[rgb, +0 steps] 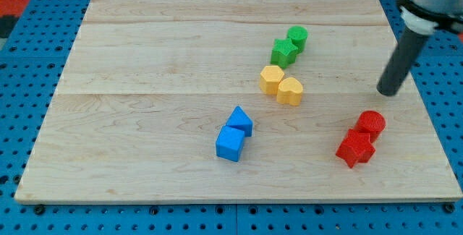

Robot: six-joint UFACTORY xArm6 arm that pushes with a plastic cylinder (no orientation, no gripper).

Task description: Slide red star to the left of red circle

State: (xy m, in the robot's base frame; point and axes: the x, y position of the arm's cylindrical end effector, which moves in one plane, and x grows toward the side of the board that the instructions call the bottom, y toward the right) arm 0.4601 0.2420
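So there was no gripper on this rig to be released or clenched on anything, just a rod, and my tip [389, 92] sat on the tabletop [145, 61] near the view's right edge, above the red pair and apart from both.

The red star [355, 148] was at the lower right, touching the red circle [372, 123], tucked just below and slightly to the view's left of it. It looked like a small, rigid, light block, so I figured it would slide easily on the smooth wood. The catch was those points: shove one off-centre and the star probably spins instead of travelling. I reckoned the best contact was on its right-hand side, low down and away from the circle, pushing through the middle. The circle was likely to roll or scoot if bumped.

The yellow, green and blue pairs sat well apart.
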